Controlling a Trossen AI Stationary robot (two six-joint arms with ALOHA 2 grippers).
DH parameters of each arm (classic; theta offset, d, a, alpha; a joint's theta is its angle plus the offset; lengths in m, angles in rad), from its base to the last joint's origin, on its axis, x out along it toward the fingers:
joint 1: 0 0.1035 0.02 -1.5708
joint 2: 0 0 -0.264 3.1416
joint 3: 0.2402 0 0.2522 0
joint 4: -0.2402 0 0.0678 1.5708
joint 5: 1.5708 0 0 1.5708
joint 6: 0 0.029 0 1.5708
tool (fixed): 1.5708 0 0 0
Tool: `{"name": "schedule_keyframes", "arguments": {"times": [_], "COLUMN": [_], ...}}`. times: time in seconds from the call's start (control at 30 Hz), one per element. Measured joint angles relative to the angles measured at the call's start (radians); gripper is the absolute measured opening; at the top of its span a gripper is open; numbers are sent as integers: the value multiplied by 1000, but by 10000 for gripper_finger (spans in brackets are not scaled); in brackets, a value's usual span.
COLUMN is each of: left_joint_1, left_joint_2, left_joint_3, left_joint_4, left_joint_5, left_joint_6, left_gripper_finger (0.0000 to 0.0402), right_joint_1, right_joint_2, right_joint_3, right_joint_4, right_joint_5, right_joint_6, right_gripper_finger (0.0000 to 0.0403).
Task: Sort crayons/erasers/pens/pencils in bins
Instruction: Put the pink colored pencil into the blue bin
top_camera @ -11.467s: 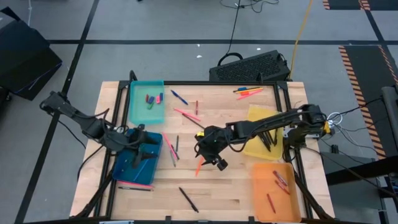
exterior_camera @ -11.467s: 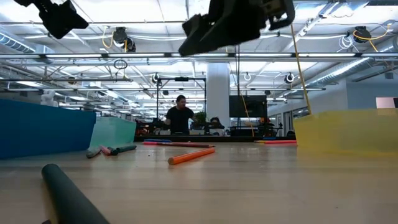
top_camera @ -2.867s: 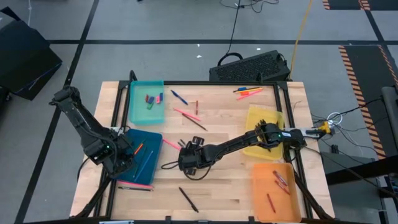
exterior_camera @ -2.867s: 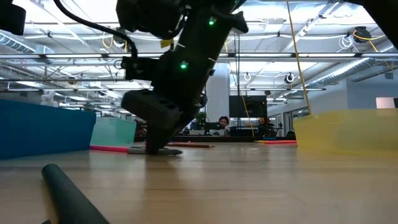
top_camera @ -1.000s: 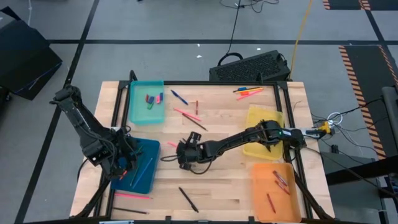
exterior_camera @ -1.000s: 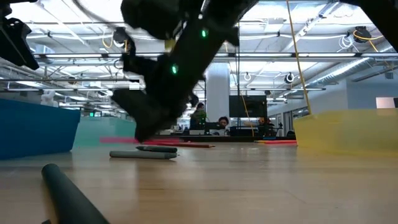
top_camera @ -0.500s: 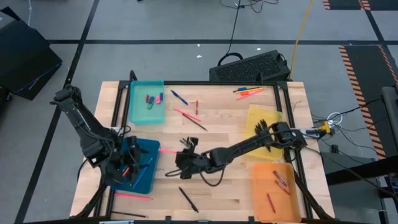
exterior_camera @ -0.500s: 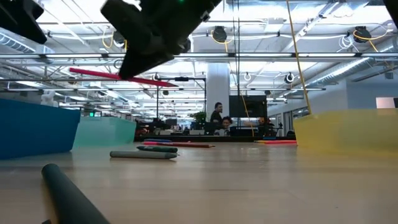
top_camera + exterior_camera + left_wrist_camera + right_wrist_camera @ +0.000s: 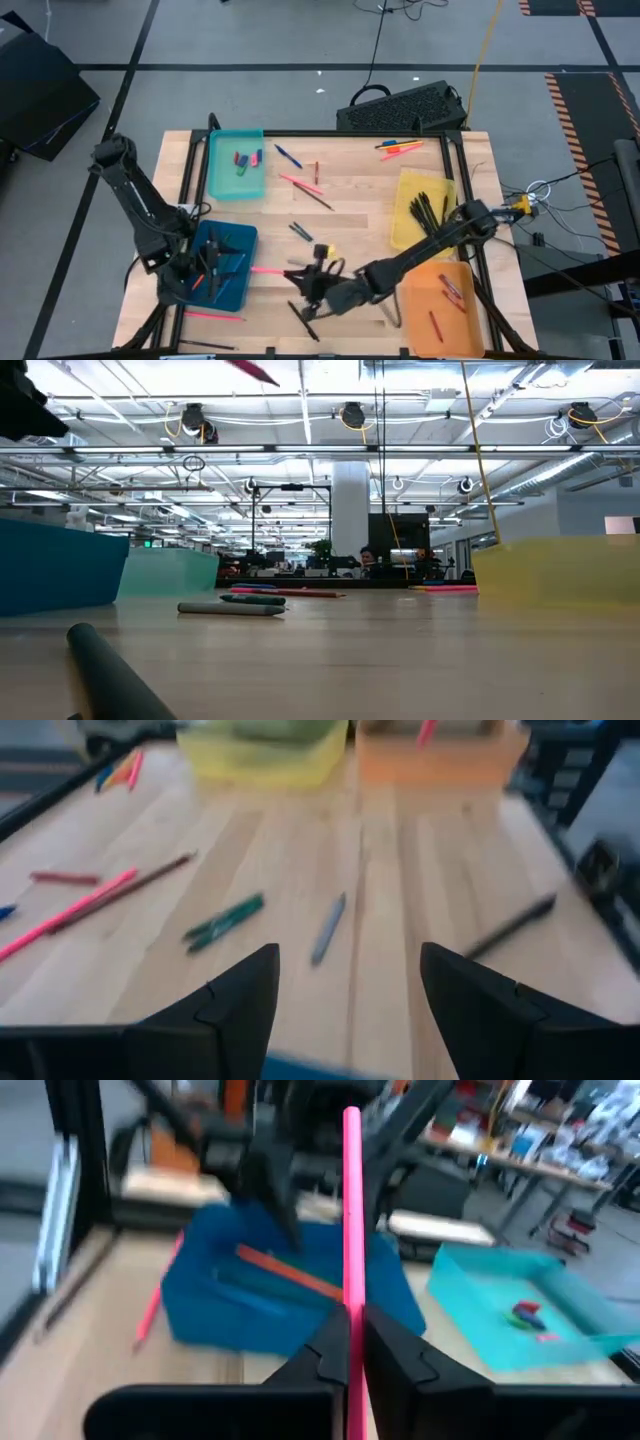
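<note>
a light wooden slatted table (image 9: pixel 350 215) stands in the lower middle of the overhead view, with four shallow translucent plastic bins on it: a teal bin (image 9: pixel 222 185) at the far left, a dark blue bin (image 9: pixel 240 290) nearer on the left, a yellow bin (image 9: pixel 405 200) on the right and an orange bin (image 9: pixel 425 330) at the near right.

the right arm reaches across the near middle of the table. half a second ago its gripper was a little farther up the table with a long thin pink stick poking out toward the blue bin; now the right gripper (image 9: pixel 318 283) has swung nearer the front edge and risen, so that the table-level view shows only the tip of the pink stick (image 9: pixel 250 369) at the very top. the wrist view shows the two dark fingers (image 9: pixel 325 1348) clenched on that pink stick (image 9: pixel 352 1210), which stands up between them, with the blue bin just beyond. my reading is that the stick has been picked up and is being carried; it is not yet in any bin.

the left gripper (image 9: pixel 205 268) hangs over the blue bin, its fingers spread apart with nothing between them. since half a second ago it has shifted only slightly.

short sticks and tiny erasers (image 9: pixel 240 160) lie in the teal bin, dark sticks in the yellow, red crayons (image 9: pixel 448 290) in the orange. several sticks remain loose on the table, so the sorting looks far from finished.
</note>
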Motion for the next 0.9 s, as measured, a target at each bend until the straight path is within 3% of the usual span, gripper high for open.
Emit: {"name": "schedule_keyframes", "arguments": {"times": [0.17, 0.3, 0.57, 0.8, 0.9], "left_joint_1": [102, 250, 548, 644, 652], "left_joint_2": [0, 7, 160, 275, 291], "left_joint_3": [-117, -171, -142, -84, -64], "left_joint_4": [527, 865, 1226, 1382, 1384], "left_joint_5": [-9, 131, 522, 739, 772], "left_joint_6": [366, 609, 775, 793, 791], "left_gripper_finger": [246, 246, 246, 241, 211], "right_joint_1": [-15, -54, -121, -156, -160], "right_joint_2": [-96, -99, -99, -100, -100], "right_joint_3": [-295, -446, -467, -467, -467], "right_joint_4": [529, 839, 872, 862, 862], "right_joint_5": [-152, -241, -349, -363, -363], "right_joint_6": [-36, -46, -43, -53, -71], "right_gripper_finger": [9, 9, 9, 9, 9]}}
